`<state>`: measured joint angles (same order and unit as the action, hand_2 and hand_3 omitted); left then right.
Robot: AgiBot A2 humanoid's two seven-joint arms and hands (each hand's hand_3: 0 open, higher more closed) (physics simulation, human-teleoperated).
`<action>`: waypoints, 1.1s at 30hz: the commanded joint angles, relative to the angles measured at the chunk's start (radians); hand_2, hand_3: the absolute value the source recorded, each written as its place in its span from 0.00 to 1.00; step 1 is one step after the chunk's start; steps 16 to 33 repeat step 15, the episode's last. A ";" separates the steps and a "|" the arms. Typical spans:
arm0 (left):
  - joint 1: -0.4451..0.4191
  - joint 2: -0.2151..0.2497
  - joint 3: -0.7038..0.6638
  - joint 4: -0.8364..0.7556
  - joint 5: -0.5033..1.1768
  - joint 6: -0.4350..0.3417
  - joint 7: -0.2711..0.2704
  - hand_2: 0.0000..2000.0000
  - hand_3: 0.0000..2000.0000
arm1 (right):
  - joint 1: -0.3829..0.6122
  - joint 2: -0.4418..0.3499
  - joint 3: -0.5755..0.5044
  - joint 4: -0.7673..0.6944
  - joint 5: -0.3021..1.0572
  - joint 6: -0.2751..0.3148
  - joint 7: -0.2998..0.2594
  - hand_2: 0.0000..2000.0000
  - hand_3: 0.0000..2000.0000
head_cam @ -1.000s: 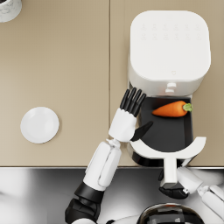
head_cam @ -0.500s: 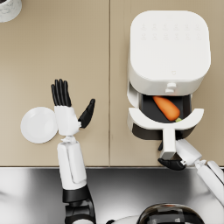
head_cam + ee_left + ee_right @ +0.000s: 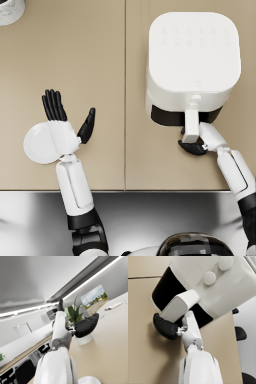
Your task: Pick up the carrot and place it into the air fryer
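Note:
The white air fryer (image 3: 192, 62) stands at the right of the beige counter, its dark drawer pushed in so only a thin black strip shows. The carrot is out of sight inside it. My right hand (image 3: 193, 146) grips the drawer's white handle (image 3: 190, 125) from below; in the right wrist view the dark fingers (image 3: 165, 327) wrap under the handle (image 3: 178, 306) of the air fryer (image 3: 213, 283). My left hand (image 3: 67, 120) hovers over the counter at the left, fingers spread, holding nothing; the left wrist view shows the same hand (image 3: 75, 324) raised and open.
A white plate (image 3: 40, 145) lies on the counter partly under my left wrist. A pale plant pot (image 3: 10, 10) sits at the far left corner. The counter's front edge meets a steel strip (image 3: 130, 215) near my body. The potted plant (image 3: 80, 321) shows behind my left hand.
The drawer with the carrot has slid shut into the air fryer, pushed by my right hand on the handle. My left hand withdrew to the left over the plate and stays open.

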<state>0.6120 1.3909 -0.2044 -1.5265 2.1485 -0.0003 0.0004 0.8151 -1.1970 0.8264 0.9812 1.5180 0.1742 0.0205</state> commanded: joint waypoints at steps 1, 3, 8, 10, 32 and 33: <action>0.011 -0.002 0.008 -0.009 0.000 0.000 0.000 0.00 0.00 | 0.106 -0.131 0.020 -0.078 -0.001 0.041 0.005 1.00 1.00; -0.006 -0.001 0.006 -0.004 0.000 0.000 0.000 0.00 0.00 | 0.044 -0.018 0.013 -0.063 -0.003 0.096 0.013 1.00 1.00; -0.016 0.000 0.010 -0.010 0.000 0.000 0.000 0.00 0.00 | 0.066 -0.015 0.031 -0.077 -0.004 0.136 0.010 1.00 1.00; -0.018 0.000 0.010 -0.010 0.000 0.000 0.000 0.00 0.00 | 0.068 -0.015 0.033 -0.078 -0.005 0.140 0.009 1.00 1.00; -0.018 0.000 0.011 -0.011 0.000 0.000 0.000 0.00 0.00 | 0.071 -0.014 0.035 -0.079 -0.005 0.145 0.008 1.00 1.00; -0.018 0.000 0.011 -0.011 0.000 0.000 0.000 0.00 0.00 | 0.071 -0.014 0.035 -0.079 -0.005 0.145 0.008 1.00 1.00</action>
